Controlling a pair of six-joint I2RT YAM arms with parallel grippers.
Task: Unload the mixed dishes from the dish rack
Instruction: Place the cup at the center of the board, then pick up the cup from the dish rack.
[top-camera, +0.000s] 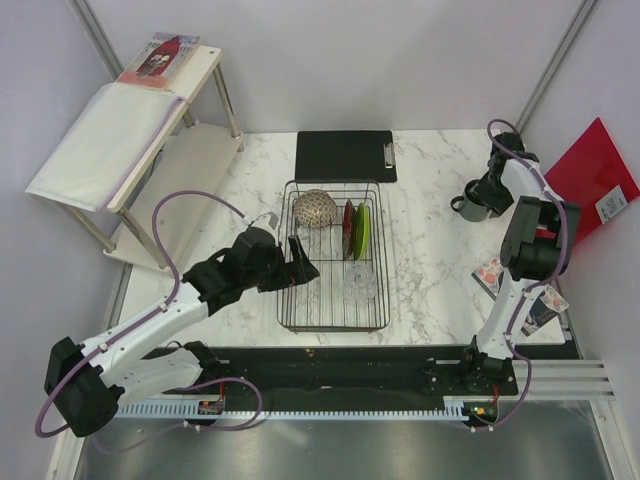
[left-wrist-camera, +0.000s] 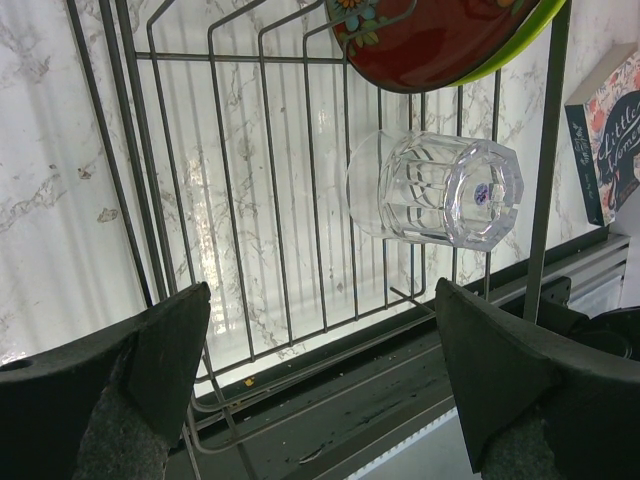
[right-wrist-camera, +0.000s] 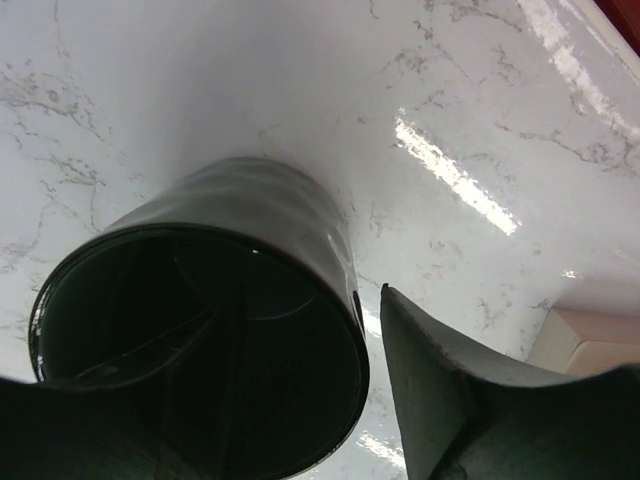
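Note:
The dish rack (top-camera: 300, 318) stands mid-table. It holds the speckled bowl (top-camera: 314, 208), the dark red plate (top-camera: 348, 230) and the lime-green plate (top-camera: 362, 232) on edge, and the clear glass (top-camera: 359, 283) upside down. My left gripper (top-camera: 302, 262) is open and empty over the rack's left part. In the left wrist view the gripper (left-wrist-camera: 320, 310) hovers above the rack's wires (left-wrist-camera: 270, 180), short of the glass (left-wrist-camera: 435, 190). The dark mug (top-camera: 471, 206) stands on the table at the right. My right gripper (right-wrist-camera: 210, 340) is open astride the mug's rim, with a small gap at one finger (right-wrist-camera: 450, 390).
A black clipboard (top-camera: 345, 155) lies behind the rack. A red folder (top-camera: 595, 175) leans at the far right. Small books (top-camera: 490, 272) lie near the right arm's base. A white shelf unit (top-camera: 150, 130) stands off the table's left corner.

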